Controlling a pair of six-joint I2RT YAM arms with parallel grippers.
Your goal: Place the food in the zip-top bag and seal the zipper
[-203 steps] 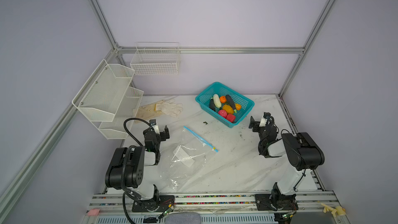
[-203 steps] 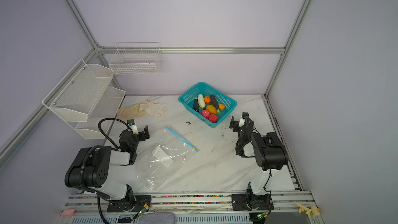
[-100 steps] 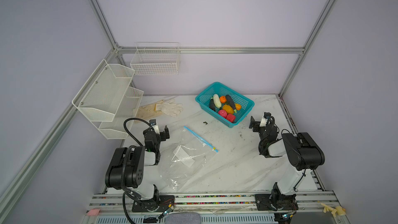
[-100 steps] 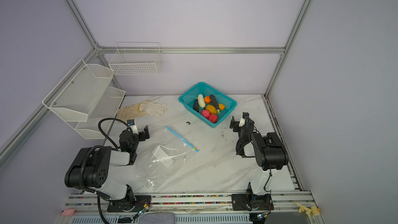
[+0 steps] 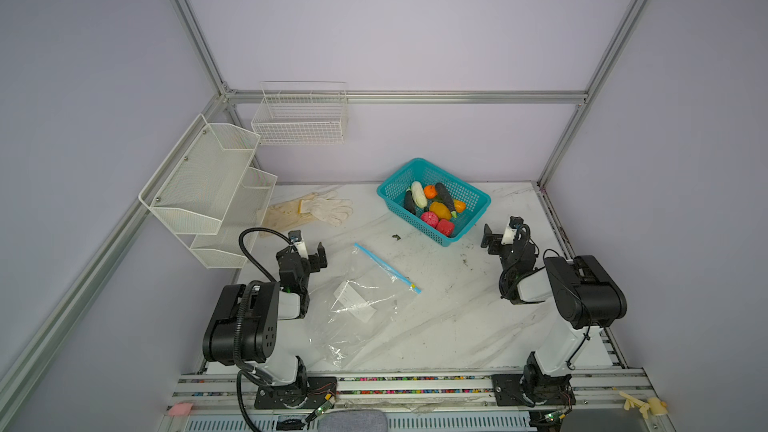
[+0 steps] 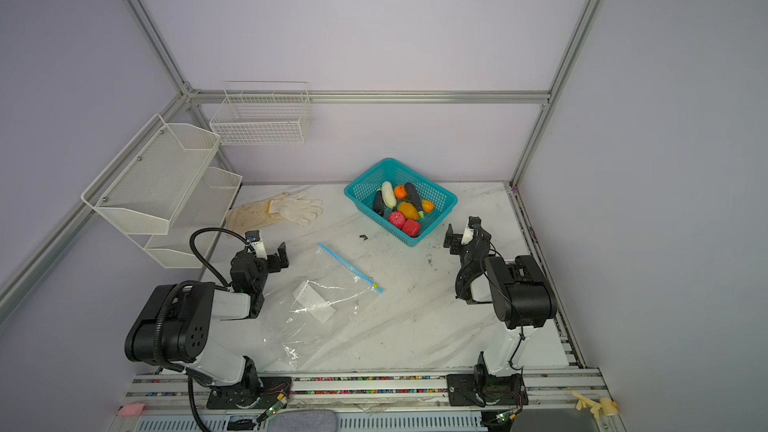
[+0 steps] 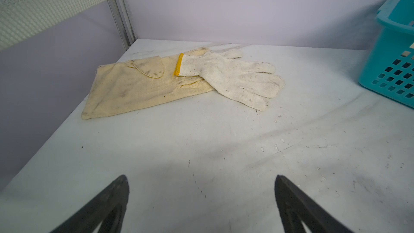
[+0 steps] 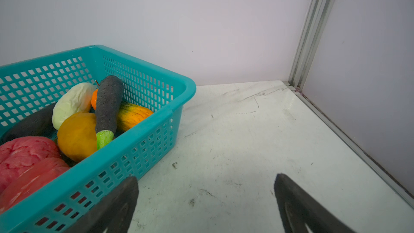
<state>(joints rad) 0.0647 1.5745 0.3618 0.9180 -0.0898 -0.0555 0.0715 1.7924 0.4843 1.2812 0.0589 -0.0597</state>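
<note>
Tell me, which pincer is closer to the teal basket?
Right. The right pincer sits just beside the teal basket, not touching; the left pincer is far off, beyond the clear bag.

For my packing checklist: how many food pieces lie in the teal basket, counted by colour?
Dark pieces: 2
Orange or yellow pieces: 3
White piece: 1
Pink piece: 1
Red piece: 1
Total visible: 8, all in the teal basket
</note>
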